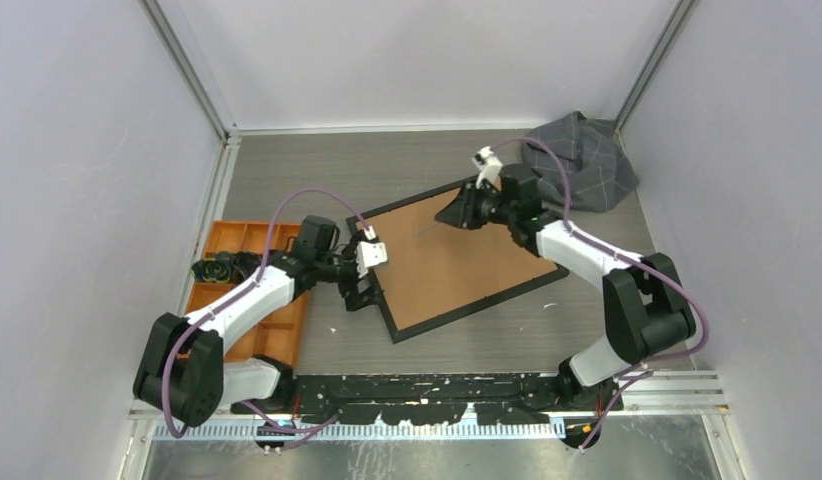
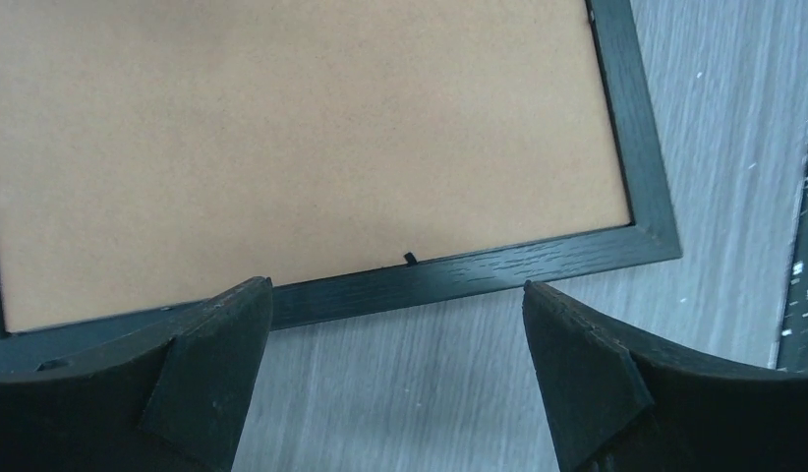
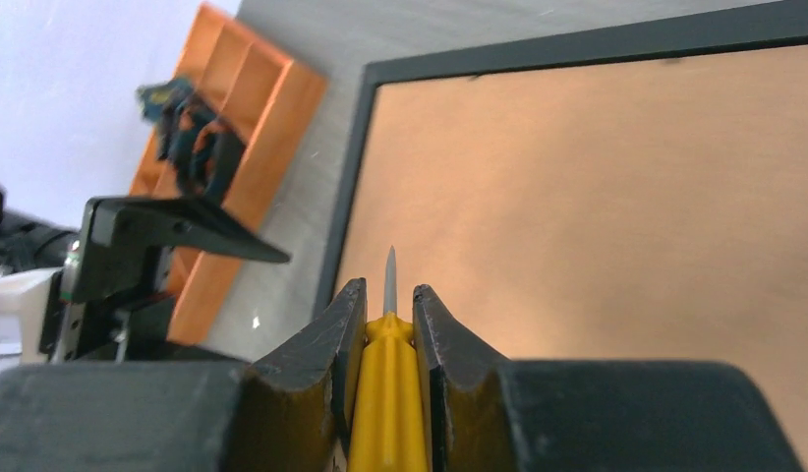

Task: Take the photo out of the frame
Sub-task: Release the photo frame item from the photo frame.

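Observation:
The frame (image 1: 457, 262) lies face down on the table, its brown backing board up and a thin black border around it. The photo is hidden under the board. My left gripper (image 1: 365, 290) is open and empty at the frame's left edge; in the left wrist view the black border (image 2: 479, 270) with a small black tab (image 2: 410, 259) lies just beyond the open fingers (image 2: 218, 364). My right gripper (image 1: 457, 213) is shut on a yellow-handled screwdriver (image 3: 385, 393), its thin metal tip (image 3: 389, 280) pointing over the backing board (image 3: 597, 197) near the frame's far edge.
An orange compartment tray (image 1: 249, 290) with a dark tangled item in it stands left of the frame, also in the right wrist view (image 3: 233, 147). A grey checked cloth (image 1: 579, 160) lies at the back right. Walls close in on three sides.

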Controlling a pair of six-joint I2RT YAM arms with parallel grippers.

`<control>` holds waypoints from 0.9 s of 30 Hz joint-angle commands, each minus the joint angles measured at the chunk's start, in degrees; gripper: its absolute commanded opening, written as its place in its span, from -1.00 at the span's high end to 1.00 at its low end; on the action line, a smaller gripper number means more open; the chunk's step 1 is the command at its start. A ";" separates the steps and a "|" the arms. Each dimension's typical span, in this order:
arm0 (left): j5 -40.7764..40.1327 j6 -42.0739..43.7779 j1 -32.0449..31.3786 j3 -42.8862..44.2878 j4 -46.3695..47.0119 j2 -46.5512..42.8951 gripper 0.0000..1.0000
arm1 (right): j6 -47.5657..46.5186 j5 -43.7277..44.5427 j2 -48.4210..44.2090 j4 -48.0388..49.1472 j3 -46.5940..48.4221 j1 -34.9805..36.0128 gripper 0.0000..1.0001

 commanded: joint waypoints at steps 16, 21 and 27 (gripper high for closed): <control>7.78 34.74 10.60 -4.64 9.11 6.33 -1.00 | 4.31 -6.50 10.81 8.61 0.05 10.27 0.98; 9.26 41.88 11.70 -2.16 4.02 10.19 -0.95 | 1.67 -6.63 10.54 6.64 -0.83 10.70 0.99; 10.99 37.89 11.66 -6.22 14.14 9.51 -0.97 | 1.46 -6.99 10.22 6.49 -2.37 11.18 0.99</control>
